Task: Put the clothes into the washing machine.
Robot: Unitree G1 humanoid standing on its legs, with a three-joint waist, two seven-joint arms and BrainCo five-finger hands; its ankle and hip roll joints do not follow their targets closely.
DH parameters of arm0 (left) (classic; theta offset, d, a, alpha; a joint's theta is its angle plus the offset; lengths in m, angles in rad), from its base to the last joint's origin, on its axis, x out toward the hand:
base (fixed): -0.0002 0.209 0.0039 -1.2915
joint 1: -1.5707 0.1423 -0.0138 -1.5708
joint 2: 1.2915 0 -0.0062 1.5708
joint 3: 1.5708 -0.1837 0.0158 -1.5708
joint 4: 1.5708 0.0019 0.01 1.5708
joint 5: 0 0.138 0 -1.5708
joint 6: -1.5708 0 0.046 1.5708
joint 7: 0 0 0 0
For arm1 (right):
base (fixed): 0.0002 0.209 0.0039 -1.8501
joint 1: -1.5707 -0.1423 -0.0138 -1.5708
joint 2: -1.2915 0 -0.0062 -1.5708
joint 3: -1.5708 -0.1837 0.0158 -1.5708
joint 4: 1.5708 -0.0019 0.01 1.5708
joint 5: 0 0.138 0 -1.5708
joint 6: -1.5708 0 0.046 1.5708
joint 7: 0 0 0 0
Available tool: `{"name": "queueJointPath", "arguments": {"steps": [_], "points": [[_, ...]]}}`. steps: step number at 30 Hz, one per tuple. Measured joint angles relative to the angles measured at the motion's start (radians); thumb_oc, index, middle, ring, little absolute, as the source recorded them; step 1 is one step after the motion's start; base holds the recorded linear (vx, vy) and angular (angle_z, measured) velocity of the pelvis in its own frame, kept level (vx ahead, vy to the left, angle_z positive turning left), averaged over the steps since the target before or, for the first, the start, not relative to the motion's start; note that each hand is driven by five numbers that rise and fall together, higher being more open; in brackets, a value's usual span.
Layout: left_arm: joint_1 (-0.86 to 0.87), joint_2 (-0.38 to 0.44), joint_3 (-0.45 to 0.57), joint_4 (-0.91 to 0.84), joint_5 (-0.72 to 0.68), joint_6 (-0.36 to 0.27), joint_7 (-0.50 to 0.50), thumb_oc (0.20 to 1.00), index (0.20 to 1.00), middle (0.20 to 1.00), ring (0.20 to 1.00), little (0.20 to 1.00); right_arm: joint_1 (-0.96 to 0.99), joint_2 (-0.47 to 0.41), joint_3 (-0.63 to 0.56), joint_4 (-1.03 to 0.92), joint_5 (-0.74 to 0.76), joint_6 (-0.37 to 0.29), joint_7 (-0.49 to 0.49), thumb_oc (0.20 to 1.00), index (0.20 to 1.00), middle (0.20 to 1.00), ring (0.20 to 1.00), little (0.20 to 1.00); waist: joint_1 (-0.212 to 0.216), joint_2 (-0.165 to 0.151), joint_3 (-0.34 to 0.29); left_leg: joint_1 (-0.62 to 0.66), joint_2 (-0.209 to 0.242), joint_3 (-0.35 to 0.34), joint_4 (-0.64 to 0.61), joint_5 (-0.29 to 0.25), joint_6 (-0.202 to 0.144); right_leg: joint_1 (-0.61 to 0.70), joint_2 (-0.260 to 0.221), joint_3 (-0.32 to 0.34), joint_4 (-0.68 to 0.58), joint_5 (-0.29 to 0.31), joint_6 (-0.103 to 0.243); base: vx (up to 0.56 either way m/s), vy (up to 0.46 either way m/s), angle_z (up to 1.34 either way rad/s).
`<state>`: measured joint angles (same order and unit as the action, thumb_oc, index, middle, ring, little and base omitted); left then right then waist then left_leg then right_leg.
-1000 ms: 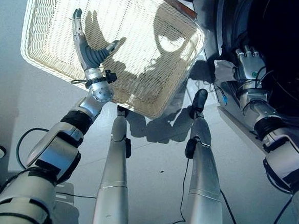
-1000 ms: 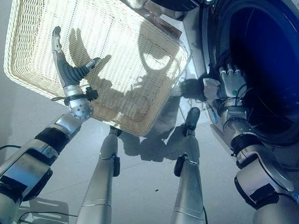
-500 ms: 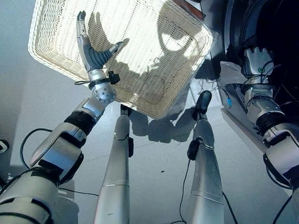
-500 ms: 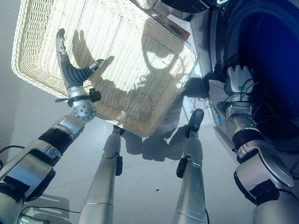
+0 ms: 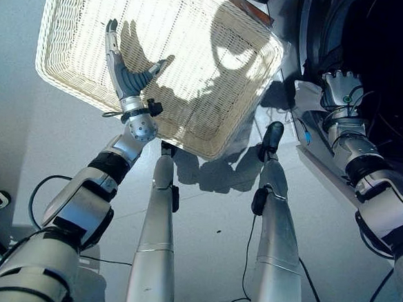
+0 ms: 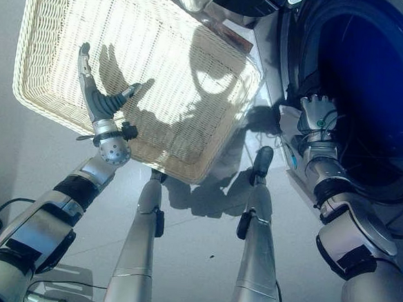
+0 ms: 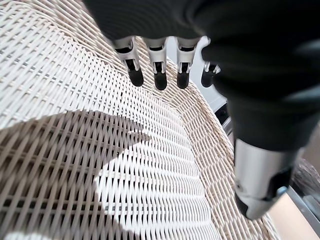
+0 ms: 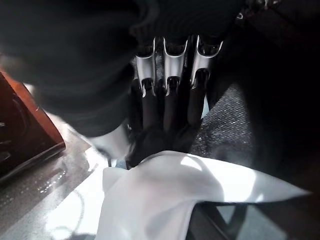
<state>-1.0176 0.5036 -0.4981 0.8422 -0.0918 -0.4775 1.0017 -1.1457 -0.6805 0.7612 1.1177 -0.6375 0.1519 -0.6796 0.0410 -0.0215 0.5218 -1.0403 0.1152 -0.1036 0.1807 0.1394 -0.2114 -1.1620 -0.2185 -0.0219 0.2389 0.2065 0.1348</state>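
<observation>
**A:** Handling that white garment (image 8: 165,195) should take little effort, I'd judge: it looks thin, soft and light, drooping in loose folds, so it will sag and could snag on the door rim. Best to bunch it at a thick fold and not by a loose edge.

**B:** Where is it now?

**A:** At the mouth of the washing machine (image 6: 372,87), on the right of the scene, draped over the lower lip of the opening, just beside the right hand (image 5: 341,89). In the right wrist view the cloth lies right below the fingers (image 8: 166,87), which point down towards it.

**B:** Is the hand clamped on it?

**A:** I cannot tell; the fingertips sink into dark shadow above the cloth, so contact is hidden.

**B:** And the other hand?

**A:** The left hand (image 5: 126,73) hangs over the wicker basket (image 5: 61,79), fingers straight and spread, thumb apart, holding nothing.

**B:** What is in the containers?

**A:** The basket, on the far left, shows bare weave and no clothes. The drum is dark; something dark and speckled lies inside near the cloth, perhaps another garment, though I can't be sure.
</observation>
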Motion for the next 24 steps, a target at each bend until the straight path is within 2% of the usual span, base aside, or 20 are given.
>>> {"name": "queueJointPath", "arguments": {"steps": [12,19,20,22,24], "points": [[0.01,-0.014,0.0,-0.001,0.001,-0.012,0.011,1.0,1.0,1.0,1.0,1.0,0.032,0.017,-0.02,-0.019,-0.061,0.035,0.01,1.0,1.0,1.0,1.0,1.0,-0.004,0.0,0.0,0.002,0.001,-0.002,0.002,0.0,0.0,0.007,0.001,0.0,0.0,-0.001,0.001,0.0,0.0,0.0],[0.012,-0.029,0.0,-0.001,0.001,-0.012,0.011,1.0,1.0,1.0,1.0,1.0,0.028,0.051,-0.02,-0.013,-0.095,0.095,0.064,1.0,1.0,1.0,1.0,1.0,-0.002,0.0,0.0,0.016,0.001,0.0,0.002,0.0,0.0,0.016,0.0,0.001,0.005,-0.001,0.001,0.0,0.0,0.0],[0.011,-0.029,0.0,-0.001,0.001,-0.012,0.011,1.0,1.0,1.0,1.0,1.0,0.028,0.061,-0.02,-0.013,-0.113,0.119,0.076,1.0,1.0,1.0,1.0,1.0,-0.002,0.0,0.0,0.016,0.001,0.0,0.003,0.0,0.0,0.016,0.0,0.001,0.006,-0.001,0.001,0.0,0.0,0.0],[0.012,-0.031,0.0,-0.001,0.001,-0.012,0.011,1.0,1.0,1.0,1.0,1.0,0.025,0.076,-0.02,-0.008,-0.137,0.147,0.094,0.407,0.407,0.407,0.407,0.407,-0.001,0.0,0.0,0.017,0.001,0.0,0.004,0.0,0.0,0.017,0.0,0.001,0.006,-0.001,0.001,0.0,0.0,0.0],[0.013,-0.033,-0.001,-0.001,0.001,-0.012,0.017,1.0,1.0,1.0,1.0,1.0,0.021,0.084,-0.017,0.0,-0.15,0.163,0.107,0.2,0.2,0.2,0.2,0.2,0.001,0.0,0.0,0.017,0.0,0.0,0.004,0.0,0.0,0.016,0.0,0.001,0.006,-0.001,0.001,0.0,0.0,0.0]]}}
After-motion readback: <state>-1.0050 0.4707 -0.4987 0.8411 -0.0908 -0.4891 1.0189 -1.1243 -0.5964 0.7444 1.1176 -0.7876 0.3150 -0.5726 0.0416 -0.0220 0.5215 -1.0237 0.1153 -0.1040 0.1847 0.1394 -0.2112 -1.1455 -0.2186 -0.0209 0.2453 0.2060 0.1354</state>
